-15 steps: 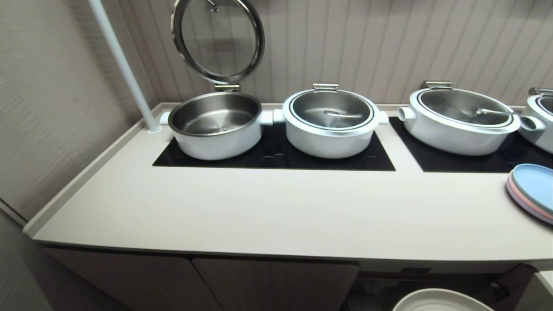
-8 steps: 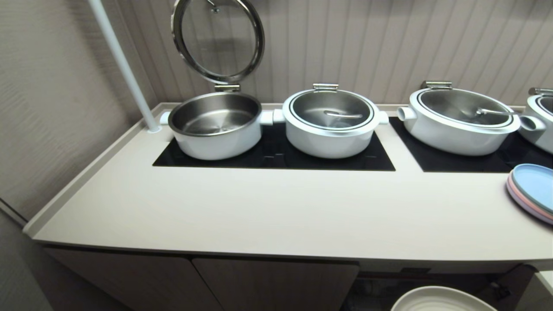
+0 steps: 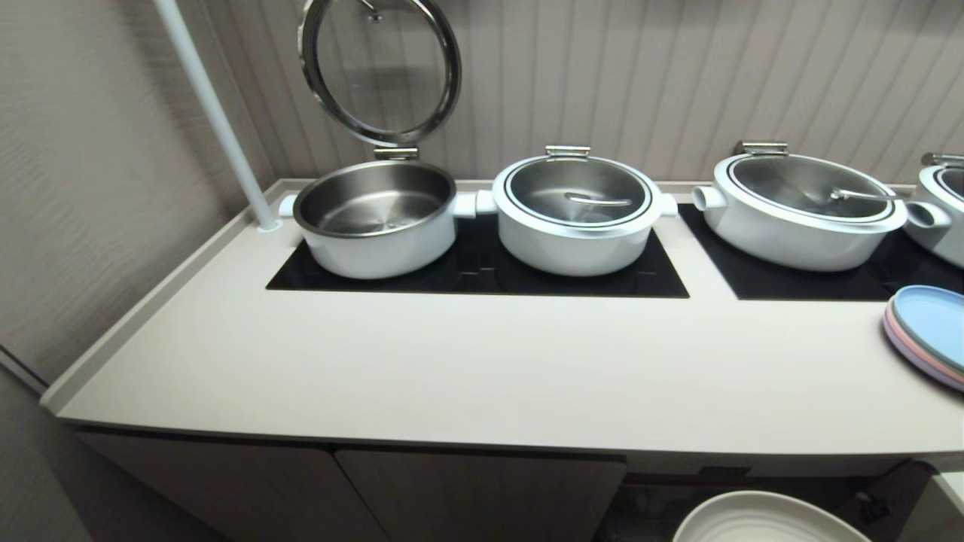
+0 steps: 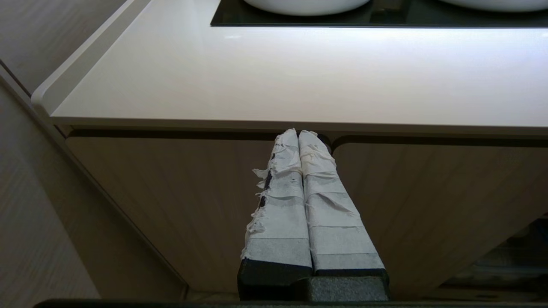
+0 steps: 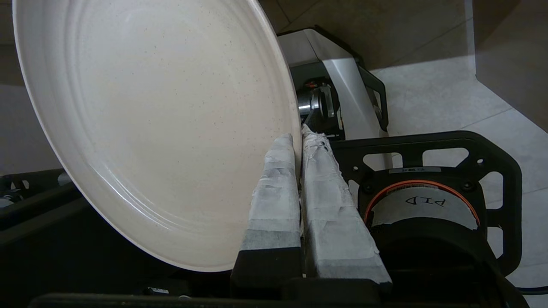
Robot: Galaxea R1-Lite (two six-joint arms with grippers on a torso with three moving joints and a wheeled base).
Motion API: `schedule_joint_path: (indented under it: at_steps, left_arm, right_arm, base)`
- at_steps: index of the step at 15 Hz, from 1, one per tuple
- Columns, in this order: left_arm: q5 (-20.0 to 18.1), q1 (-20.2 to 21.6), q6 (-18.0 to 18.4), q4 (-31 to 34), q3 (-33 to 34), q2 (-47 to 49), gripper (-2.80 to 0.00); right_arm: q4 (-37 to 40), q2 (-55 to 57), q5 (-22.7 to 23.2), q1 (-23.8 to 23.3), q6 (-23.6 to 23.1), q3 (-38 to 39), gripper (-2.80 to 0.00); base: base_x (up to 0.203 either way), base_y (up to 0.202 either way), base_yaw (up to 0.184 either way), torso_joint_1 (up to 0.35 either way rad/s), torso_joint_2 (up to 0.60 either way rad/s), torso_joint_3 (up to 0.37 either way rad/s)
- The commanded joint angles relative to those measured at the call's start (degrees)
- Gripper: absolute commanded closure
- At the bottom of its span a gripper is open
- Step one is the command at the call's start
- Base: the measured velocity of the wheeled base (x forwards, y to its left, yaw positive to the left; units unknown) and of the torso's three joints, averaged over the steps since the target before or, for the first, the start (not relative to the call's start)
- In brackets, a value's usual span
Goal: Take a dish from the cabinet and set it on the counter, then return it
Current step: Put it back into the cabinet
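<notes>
Along the ribbed back wall we see the counter (image 3: 482,369), a long cream surface with a raised lip on its back and left edges and two black cooktop panels (image 3: 482,271) set into it. Four white pots stand on the glass; the leftmost pot (image 3: 376,218) has its round lid (image 3: 380,68) hinged upright, the others are lidded. A white pole (image 3: 215,113) rises from the back left corner, and a stack of blue and pink plates (image 3: 930,331) sits at the counter's right end. The wide front strip of the countertop is bare.

Below the front edge, the cabinet (image 3: 482,493) shows two closed flat doors on the left and a dark opening on the right. In front of that opening, at the bottom of the head view, we see the dish (image 3: 768,519), lower than the countertop. The right gripper (image 5: 299,137) has its taped fingers clamped on the dish's rim, the plate tilted steeply beside them, over the robot's own black base (image 5: 432,201) and a tiled floor (image 5: 432,98).

Our left gripper (image 4: 302,134) hangs idle before the closed doors, just under the counter edge, its fingers pressed together on nothing.
</notes>
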Motion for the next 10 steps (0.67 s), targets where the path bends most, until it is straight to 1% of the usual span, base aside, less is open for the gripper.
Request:
schedule_joint_path:
  at_steps: [1, 10]
  left_arm:
    - [0.0, 0.0, 0.0, 0.0, 0.0, 0.0, 0.0]
    - [0.0, 0.0, 0.0, 0.0, 0.0, 0.0, 0.0]
  right_arm:
    - [0.2, 0.0, 0.1, 0.5, 0.4, -0.1, 0.0]
    - [0.3, -0.2, 0.1, 0.5, 0.4, -0.1, 0.0]
  base:
    - [0.0, 0.0, 0.0, 0.0, 0.0, 0.0]
    - [0.0, 0.0, 0.0, 0.0, 0.0, 0.0]
